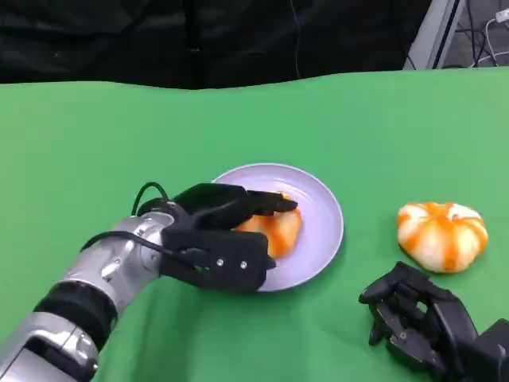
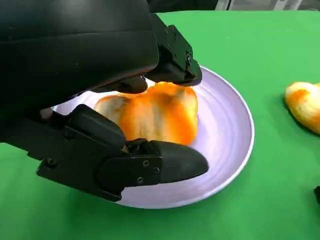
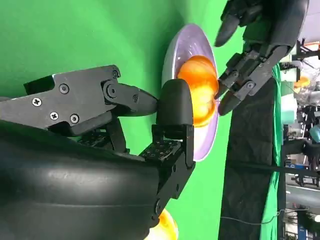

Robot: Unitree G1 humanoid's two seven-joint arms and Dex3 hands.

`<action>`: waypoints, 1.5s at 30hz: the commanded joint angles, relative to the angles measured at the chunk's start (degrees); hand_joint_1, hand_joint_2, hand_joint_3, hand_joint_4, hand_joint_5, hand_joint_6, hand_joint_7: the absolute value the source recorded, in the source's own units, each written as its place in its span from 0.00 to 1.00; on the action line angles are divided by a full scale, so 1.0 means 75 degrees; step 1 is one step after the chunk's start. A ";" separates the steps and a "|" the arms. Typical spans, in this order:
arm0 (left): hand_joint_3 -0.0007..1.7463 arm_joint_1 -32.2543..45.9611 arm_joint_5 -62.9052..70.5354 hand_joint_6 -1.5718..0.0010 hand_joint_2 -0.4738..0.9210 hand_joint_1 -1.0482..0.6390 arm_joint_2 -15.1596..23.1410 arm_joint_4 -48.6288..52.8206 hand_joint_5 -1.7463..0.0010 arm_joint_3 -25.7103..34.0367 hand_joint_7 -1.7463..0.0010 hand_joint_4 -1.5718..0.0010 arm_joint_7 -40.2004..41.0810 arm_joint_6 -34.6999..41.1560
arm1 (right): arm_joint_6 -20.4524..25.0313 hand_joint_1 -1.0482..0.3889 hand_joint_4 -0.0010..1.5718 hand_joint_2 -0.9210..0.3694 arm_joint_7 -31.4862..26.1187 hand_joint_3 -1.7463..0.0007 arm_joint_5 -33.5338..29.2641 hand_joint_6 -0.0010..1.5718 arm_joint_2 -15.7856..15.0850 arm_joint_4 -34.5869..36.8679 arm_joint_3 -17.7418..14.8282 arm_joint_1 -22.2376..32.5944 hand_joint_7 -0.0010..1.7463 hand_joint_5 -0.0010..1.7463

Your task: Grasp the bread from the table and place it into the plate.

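The bread (image 1: pixel 274 231) sits in the plate (image 1: pixel 322 215), left robot hand (image 1: pixel 219 239) open just above it, right robot hand (image 1: pixel 417 314) curled empty.

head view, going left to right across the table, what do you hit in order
left hand → plate, holding one bread → second bread on the cloth. The right hand sits nearer, overlapping that bread's span.

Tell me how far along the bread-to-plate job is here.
One bread already sits on the plate. In hand: nothing; the left hand is open just above it. Left: a second bread lies on the table near the empty right hand.
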 commanded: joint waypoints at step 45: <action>0.30 0.4217 -0.5501 0.65 1.00 0.18 0.0765 -0.1168 0.98 0.3501 0.99 0.51 -0.1253 -0.4819 | 0.0142 0.51 0.45 0.00 0.0165 0.71 0.0178 0.41 -0.0129 0.0155 -0.0117 0.0012 0.83 1.00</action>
